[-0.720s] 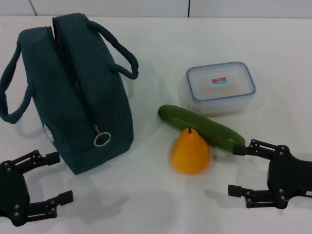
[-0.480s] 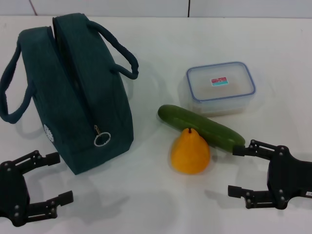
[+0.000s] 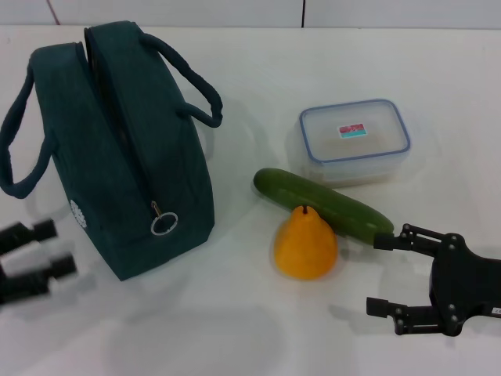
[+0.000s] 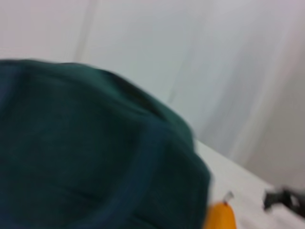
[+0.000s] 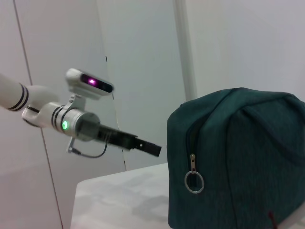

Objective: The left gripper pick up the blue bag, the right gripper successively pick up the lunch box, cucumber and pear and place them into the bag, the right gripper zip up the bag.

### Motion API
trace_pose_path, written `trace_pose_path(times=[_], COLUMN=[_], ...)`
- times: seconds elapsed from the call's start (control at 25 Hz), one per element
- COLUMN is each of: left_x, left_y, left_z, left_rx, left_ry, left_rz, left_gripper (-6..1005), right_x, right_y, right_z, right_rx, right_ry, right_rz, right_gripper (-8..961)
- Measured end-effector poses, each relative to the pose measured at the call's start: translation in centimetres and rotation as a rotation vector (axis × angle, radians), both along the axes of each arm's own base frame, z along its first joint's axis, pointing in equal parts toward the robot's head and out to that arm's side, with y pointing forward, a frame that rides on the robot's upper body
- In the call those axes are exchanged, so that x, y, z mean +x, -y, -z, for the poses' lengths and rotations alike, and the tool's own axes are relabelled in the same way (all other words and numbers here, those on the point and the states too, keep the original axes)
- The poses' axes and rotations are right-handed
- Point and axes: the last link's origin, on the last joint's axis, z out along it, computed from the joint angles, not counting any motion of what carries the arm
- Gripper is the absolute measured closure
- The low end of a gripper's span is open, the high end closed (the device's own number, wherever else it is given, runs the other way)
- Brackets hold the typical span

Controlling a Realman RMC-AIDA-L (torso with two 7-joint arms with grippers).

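White table (image 3: 258, 329) | left end effector (image 3: 35, 258) beside blue bag (image 3: 117, 157), grip unclear | right end effector (image 3: 387, 274) released

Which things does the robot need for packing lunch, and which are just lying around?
For the job: bag, lunch box, cucumber, pear, left gripper beside the bag, right gripper near the cucumber.

Just lying around: nothing, only the table.

Probably a lab: bare white table (image 3: 258, 329), plain white walls (image 5: 143, 57).
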Motion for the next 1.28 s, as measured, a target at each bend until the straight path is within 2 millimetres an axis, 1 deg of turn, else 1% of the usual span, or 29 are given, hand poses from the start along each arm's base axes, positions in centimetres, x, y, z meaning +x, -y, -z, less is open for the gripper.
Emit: trace_pose_path(times=[0.08,0.12,0.2,0.32,0.52,0.64,0.88,1.04,1.2,1.28], left_x=[-0.1,-0.1,0.1,0.8,2.1,3.1,5.5,7.1,9.1,9.6], left_y=[-0.7,-0.7,-2.3,-3.4,-5.4,-6.6,-8.4,-9.3,-10.2,-10.4], left_z=[-1.1,-1.1,-3.2,-4.6,-7.9,-9.6,-12.1,-12.9,-12.4,-12.2], left_rx=[-0.032,-0.032,-0.102,-0.132,-0.125,-0.148,-0.241,-0.306,-0.411,-0.45], left_ry=[0.049,0.049,0.111,0.105,0.079,0.018,-0.175,-0.214,-0.302,-0.355], left_rz=[-0.082,-0.082,-0.195,-0.24,-0.33,-0.396,-0.485,-0.482,-0.458,-0.461], left_gripper=[114,114,114,115,115,115,115,116,116,116], right_x=[0.0,0.0,0.0,-0.1,-0.1,-0.1,-0.2,-0.2,-0.2,-0.2], right_y=[0.0,0.0,0.0,-0.1,0.0,0.0,-0.1,-0.2,-0.2,-0.2], right_z=[0.0,0.0,0.1,0.1,0.2,0.2,0.1,0.1,0.1,0.1], right_rx=[0.0,-0.001,-0.004,-0.006,-0.009,-0.009,-0.007,-0.006,-0.006,-0.007], right_ry=[0.0,-0.001,-0.001,0.0,0.0,0.0,-0.002,-0.003,-0.003,-0.003], right_rz=[0.0,0.0,0.0,-0.001,-0.002,-0.002,-0.004,-0.005,-0.005,-0.005], right_gripper=[81,81,80,81,82,83,84,85,86,87])
